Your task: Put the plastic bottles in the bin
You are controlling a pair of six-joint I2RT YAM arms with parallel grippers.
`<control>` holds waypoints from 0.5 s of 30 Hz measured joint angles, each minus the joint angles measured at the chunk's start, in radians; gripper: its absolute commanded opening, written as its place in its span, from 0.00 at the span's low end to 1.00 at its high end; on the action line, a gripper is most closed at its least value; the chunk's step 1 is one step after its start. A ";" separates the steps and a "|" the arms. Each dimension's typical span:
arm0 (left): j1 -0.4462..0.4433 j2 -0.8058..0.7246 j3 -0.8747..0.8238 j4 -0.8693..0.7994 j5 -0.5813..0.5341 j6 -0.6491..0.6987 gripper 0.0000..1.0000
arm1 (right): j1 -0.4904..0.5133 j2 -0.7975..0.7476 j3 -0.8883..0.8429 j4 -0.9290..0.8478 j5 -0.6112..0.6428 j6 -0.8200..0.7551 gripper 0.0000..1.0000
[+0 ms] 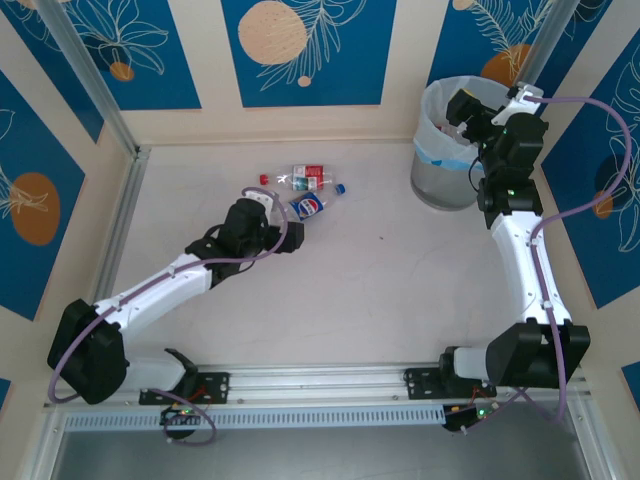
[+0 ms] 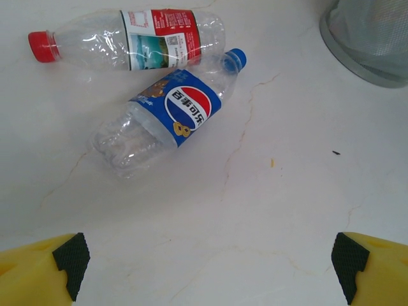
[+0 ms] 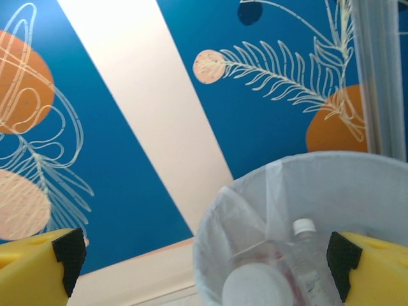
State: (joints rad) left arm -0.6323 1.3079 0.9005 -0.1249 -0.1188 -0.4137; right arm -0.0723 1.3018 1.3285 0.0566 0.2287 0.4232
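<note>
Blue leaf-print walls (image 1: 300,50); pale marbled table (image 1: 400,290) bearing two bottles, red-label bottle (image 2: 127,41) touching blue-label bottle (image 2: 172,115); one bin (image 1: 440,185); left gripper (image 2: 209,262) and right gripper (image 3: 207,261) both released, empty.

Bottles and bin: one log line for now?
left claw open, near blue-label bottle | right claw open over bin | red-label bottle on table

Blue label on blue-capped bottle (image 2: 169,118): Pepsi globe, "百事可乐". Red-and-white label on red-capped bottle (image 2: 127,41): print too small to read.
</note>
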 measured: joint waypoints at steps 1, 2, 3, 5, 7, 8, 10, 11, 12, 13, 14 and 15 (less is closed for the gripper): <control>0.000 0.005 0.004 -0.005 -0.002 -0.004 0.99 | 0.000 -0.001 0.001 -0.008 -0.014 0.004 0.99; 0.001 0.010 0.007 -0.012 -0.002 -0.005 0.99 | -0.003 0.002 0.008 -0.028 -0.034 0.008 0.99; 0.001 0.013 0.010 -0.016 -0.003 -0.006 0.99 | -0.006 0.010 0.019 -0.050 -0.055 0.012 1.00; 0.002 0.017 0.013 -0.018 -0.003 -0.008 0.99 | -0.014 0.049 0.064 -0.106 -0.106 0.015 0.99; 0.002 0.018 0.013 -0.019 -0.003 -0.011 0.99 | -0.017 0.095 0.111 -0.143 -0.152 0.015 1.00; 0.002 0.018 0.013 -0.019 -0.003 -0.015 0.99 | -0.020 0.121 0.132 -0.161 -0.186 0.015 0.99; 0.002 0.019 0.013 -0.021 -0.005 -0.016 0.99 | -0.021 0.159 0.157 -0.179 -0.249 0.015 1.00; 0.002 0.020 0.013 -0.023 -0.006 -0.018 0.99 | -0.022 0.177 0.165 -0.180 -0.283 0.015 1.00; 0.002 0.021 0.013 -0.025 -0.006 -0.019 0.99 | -0.022 0.189 0.175 -0.179 -0.307 0.015 1.00; 0.002 0.023 0.013 -0.026 -0.007 -0.021 0.99 | -0.022 0.203 0.189 -0.179 -0.332 0.015 0.99; 0.002 0.025 0.013 -0.027 -0.007 -0.023 0.99 | -0.022 0.219 0.209 -0.185 -0.348 0.019 0.99; 0.002 0.027 0.013 -0.029 -0.007 -0.023 0.99 | -0.022 0.232 0.227 -0.190 -0.360 0.023 1.00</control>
State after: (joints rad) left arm -0.6304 1.3350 0.9134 -0.1539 -0.1261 -0.4366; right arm -0.0940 1.5337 1.5551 -0.1333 -0.1314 0.4461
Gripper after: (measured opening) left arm 0.989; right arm 0.995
